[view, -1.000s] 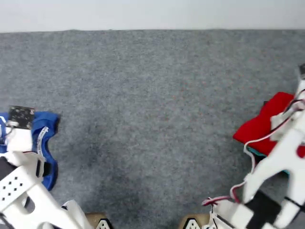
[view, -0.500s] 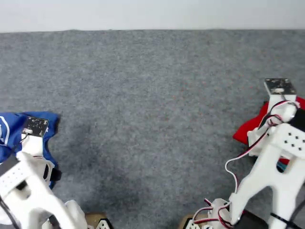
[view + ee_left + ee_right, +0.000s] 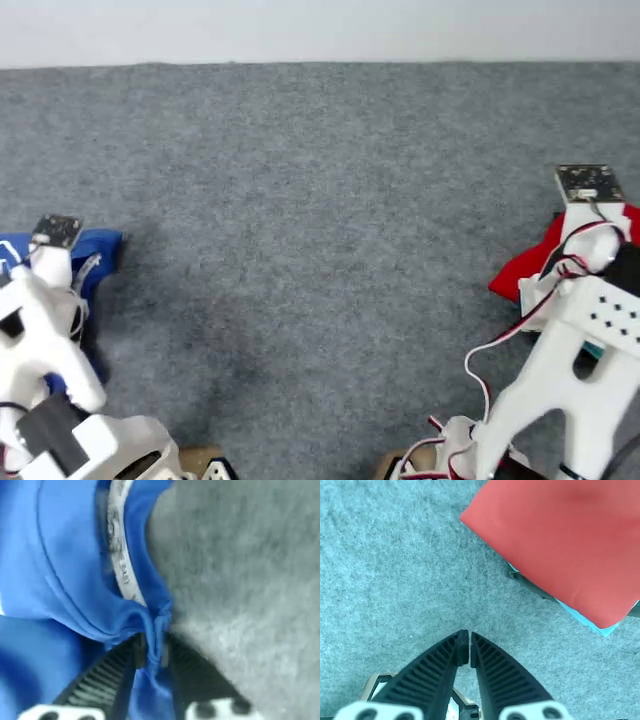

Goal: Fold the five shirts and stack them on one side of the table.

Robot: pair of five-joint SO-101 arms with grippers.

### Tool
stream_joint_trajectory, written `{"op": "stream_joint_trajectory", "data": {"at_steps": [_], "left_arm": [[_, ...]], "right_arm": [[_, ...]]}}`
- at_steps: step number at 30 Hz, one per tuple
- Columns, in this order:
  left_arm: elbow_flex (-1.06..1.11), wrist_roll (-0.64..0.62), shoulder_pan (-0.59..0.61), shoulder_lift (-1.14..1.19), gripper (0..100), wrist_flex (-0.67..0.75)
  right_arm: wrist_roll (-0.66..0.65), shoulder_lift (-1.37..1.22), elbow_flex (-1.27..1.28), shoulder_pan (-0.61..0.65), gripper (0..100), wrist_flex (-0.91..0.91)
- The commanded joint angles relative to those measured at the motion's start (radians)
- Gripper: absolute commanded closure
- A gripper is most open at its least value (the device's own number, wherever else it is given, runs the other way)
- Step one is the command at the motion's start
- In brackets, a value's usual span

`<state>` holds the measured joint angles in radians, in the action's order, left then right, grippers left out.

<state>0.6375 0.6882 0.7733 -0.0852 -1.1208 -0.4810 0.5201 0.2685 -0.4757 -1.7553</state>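
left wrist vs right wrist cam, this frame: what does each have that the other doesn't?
Left wrist: the left gripper shut on a fold of the blue shirt, with the shirt's pale neck band showing.
Right wrist: the right gripper shut on nothing, above bare table; past it, the red shirt lies folded on top of a teal shirt.
Both: the grey table cover.
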Motion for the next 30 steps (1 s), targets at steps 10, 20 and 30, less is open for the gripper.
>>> {"op": "stream_joint_trajectory", "data": {"at_steps": [10, 20, 30], "left_arm": [[-0.374, -0.474, -0.327, -0.373, 99, -0.201], [-0.498, -0.661, -0.91, -0.404, 99, -0.166], [-0.659, -0.666, -1.232, -0.066, 99, -0.069]], "right_arm": [[0.012, 0.038, -0.005, 0.013, 98.8, -0.039], [0.012, 0.038, -0.005, 0.013, 98.8, -0.039], [0.012, 0.027, -0.005, 0.015, 98.8, -0.038]]}}
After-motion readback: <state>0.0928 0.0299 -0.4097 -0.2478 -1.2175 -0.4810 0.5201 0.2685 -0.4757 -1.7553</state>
